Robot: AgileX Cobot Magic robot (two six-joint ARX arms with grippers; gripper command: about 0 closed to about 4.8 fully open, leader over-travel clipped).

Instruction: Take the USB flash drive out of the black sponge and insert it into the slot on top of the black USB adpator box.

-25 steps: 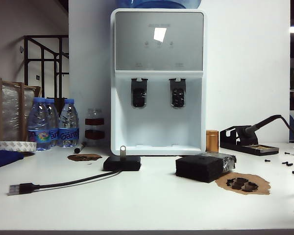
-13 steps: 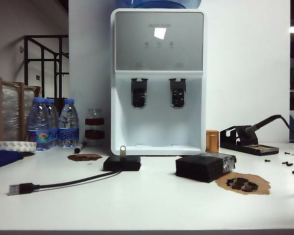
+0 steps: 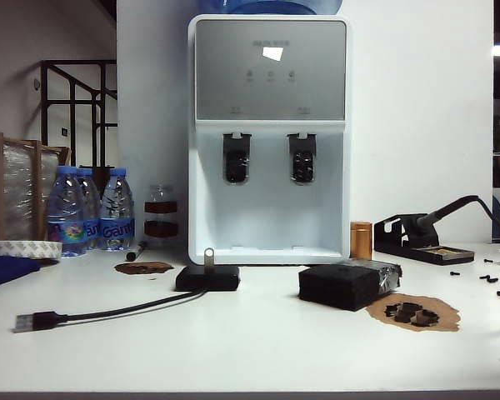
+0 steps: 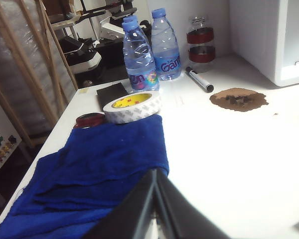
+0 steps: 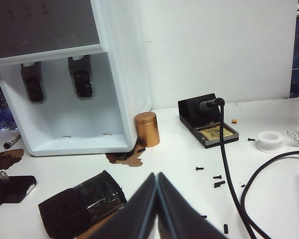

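Note:
The silver USB flash drive (image 3: 208,255) stands upright on top of the black USB adaptor box (image 3: 207,277), left of the table's middle; the slot under it cannot be made out. The box's cable runs left to a USB plug (image 3: 32,321). The black sponge (image 3: 340,285), with clear tape on its far end, lies to the right of the box. The right wrist view shows the sponge (image 5: 79,204), the box (image 5: 12,188) and the drive (image 5: 2,175). My right gripper (image 5: 157,175) is shut and empty, near the sponge. My left gripper (image 4: 155,172) is shut and empty, over a blue cloth (image 4: 99,169). Neither gripper shows in the exterior view.
A white water dispenser (image 3: 269,142) stands behind the box. Water bottles (image 3: 87,208), a tape roll (image 4: 132,106) and a marker (image 4: 198,79) are at the left. At the right sit a copper can (image 3: 361,240), a soldering station (image 3: 421,237), loose screws (image 5: 217,180) and a brown patch with foam scraps (image 3: 412,312).

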